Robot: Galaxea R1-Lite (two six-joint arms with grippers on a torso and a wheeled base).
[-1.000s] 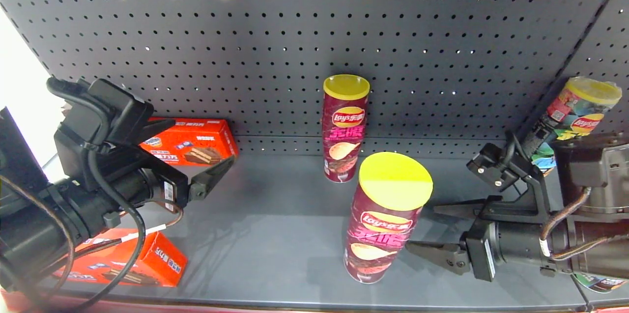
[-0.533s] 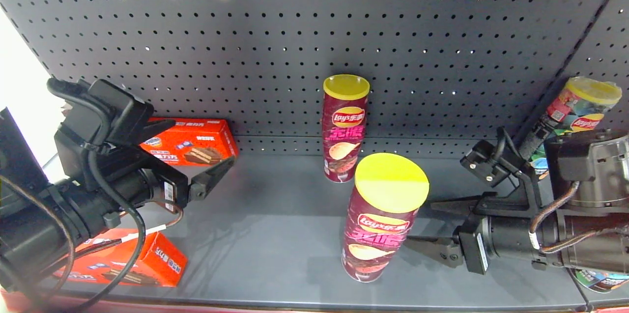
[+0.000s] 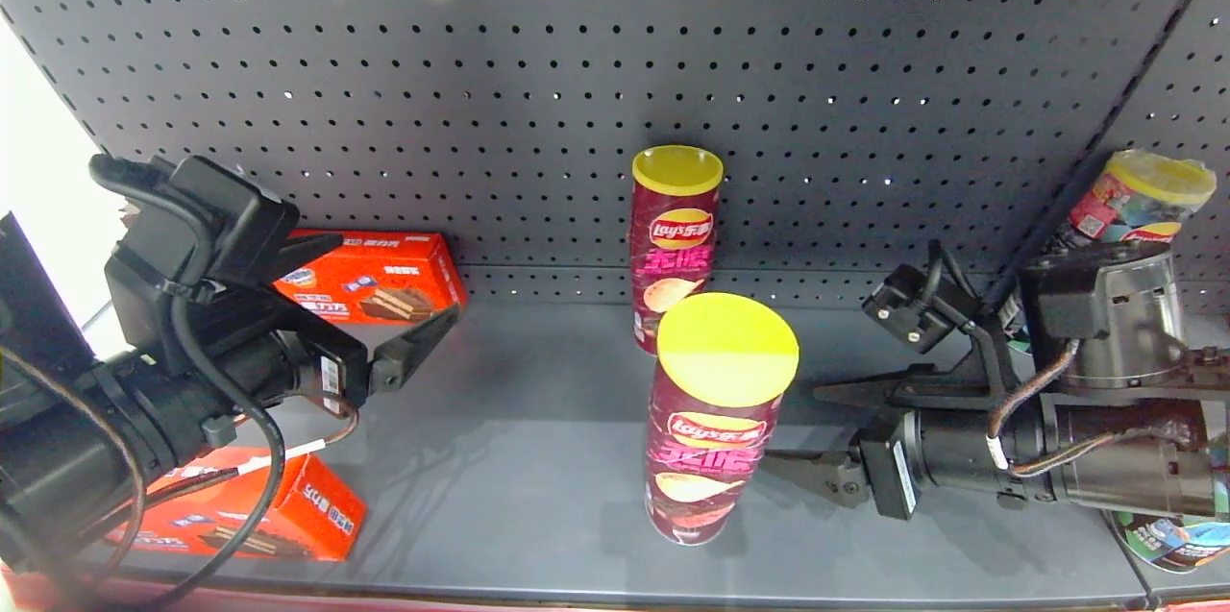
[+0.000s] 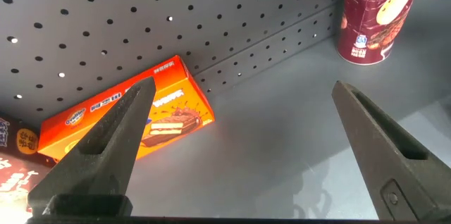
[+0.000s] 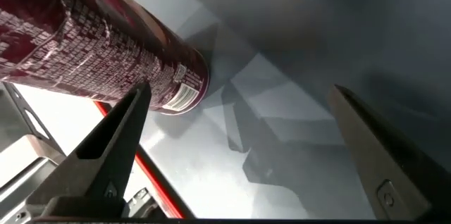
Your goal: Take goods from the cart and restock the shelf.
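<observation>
Right gripper (image 3: 793, 428) spread beside front can (image 3: 716, 420) on grey shelf (image 3: 519, 458), pegboard (image 3: 480, 112) behind

glossy printed chip can (image 3: 706, 458), smooth plastic lid (image 3: 727, 350); matt metal shelf (image 3: 519, 477).

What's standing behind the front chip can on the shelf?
A second maroon can stands upright behind the front can, near the pegboard wall. The front can's yellow lid covers part of the second can's base.
</observation>
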